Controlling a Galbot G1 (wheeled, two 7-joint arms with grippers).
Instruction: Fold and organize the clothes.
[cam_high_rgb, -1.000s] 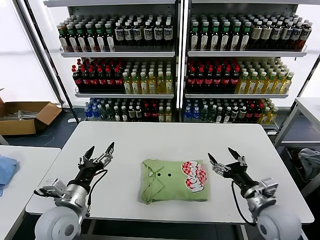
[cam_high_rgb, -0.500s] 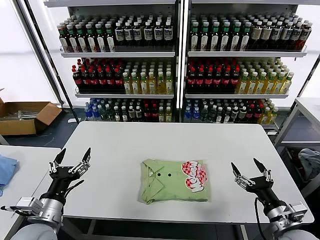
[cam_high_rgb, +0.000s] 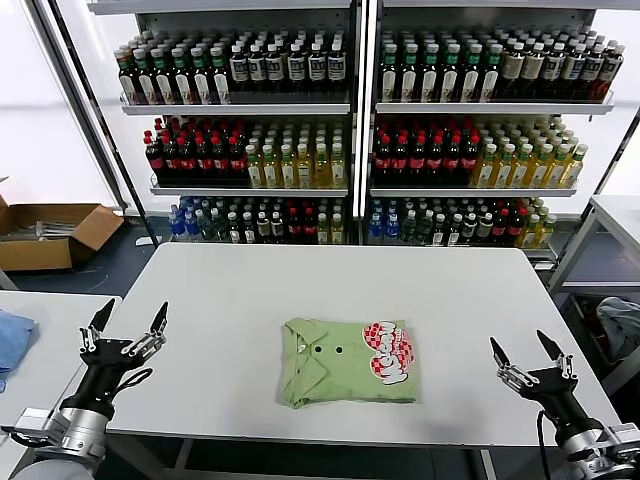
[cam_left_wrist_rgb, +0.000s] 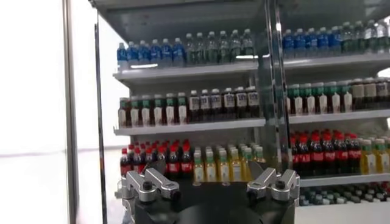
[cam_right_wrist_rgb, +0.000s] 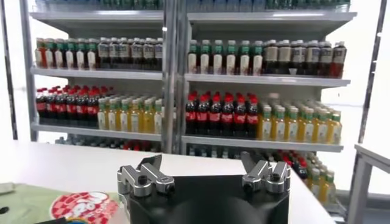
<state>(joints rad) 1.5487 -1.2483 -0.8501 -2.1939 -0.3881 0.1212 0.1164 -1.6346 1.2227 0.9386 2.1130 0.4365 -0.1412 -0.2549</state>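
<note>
The light green polo shirt (cam_high_rgb: 348, 361) lay folded into a neat rectangle near the front middle of the white surface (cam_high_rgb: 300, 280), collar to the robot's left and the red-and-white print to its right. The left claw (cam_high_rgb: 127, 333) hovered spread at the surface's left front corner, holding nothing; the right claw (cam_high_rgb: 530, 362) hovered spread at the right front corner, also holding nothing, both well apart from the shirt
</note>
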